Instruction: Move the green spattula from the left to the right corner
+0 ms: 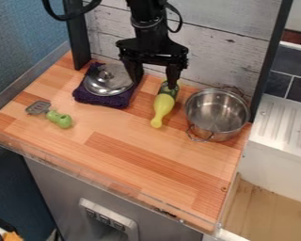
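The gripper hangs at the upper middle of the counter, pointing down with its two fingers spread wide apart. One finger is beside the lid, the other over the top of a yellow-green object. A green spatula with a grey slotted head lies flat near the left edge of the wooden counter, well to the left of the gripper and nearer the front. Its head points to the upper left and its green handle to the lower right.
A metal lid rests on a dark purple cloth at the back left. Right of it lies a yellow bottle-shaped object. A steel pot stands at the right. A clear rim borders the counter's front.
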Controlling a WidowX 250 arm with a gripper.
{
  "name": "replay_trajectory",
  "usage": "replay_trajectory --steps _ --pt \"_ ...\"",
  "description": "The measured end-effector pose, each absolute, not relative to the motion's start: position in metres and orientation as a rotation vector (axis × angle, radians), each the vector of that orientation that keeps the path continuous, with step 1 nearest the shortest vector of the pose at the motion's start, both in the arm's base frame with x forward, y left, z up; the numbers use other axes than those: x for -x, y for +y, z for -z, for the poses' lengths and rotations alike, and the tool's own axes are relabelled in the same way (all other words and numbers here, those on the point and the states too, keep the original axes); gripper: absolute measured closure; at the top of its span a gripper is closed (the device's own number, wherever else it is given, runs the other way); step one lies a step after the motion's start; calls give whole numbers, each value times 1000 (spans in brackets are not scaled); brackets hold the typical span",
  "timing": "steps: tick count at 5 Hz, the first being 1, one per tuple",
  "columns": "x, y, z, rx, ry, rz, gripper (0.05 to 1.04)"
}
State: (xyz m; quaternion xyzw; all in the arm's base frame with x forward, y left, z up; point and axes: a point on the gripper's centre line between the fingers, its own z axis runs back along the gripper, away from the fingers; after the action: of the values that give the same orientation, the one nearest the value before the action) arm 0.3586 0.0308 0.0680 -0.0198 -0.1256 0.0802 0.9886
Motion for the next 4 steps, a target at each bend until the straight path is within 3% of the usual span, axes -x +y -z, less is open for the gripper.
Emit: replay_trajectory --steps 1,4 --pt "-355 31 -58 37 -223 -167 83" --pt "-312 93 -54 -107 -174 -503 83"
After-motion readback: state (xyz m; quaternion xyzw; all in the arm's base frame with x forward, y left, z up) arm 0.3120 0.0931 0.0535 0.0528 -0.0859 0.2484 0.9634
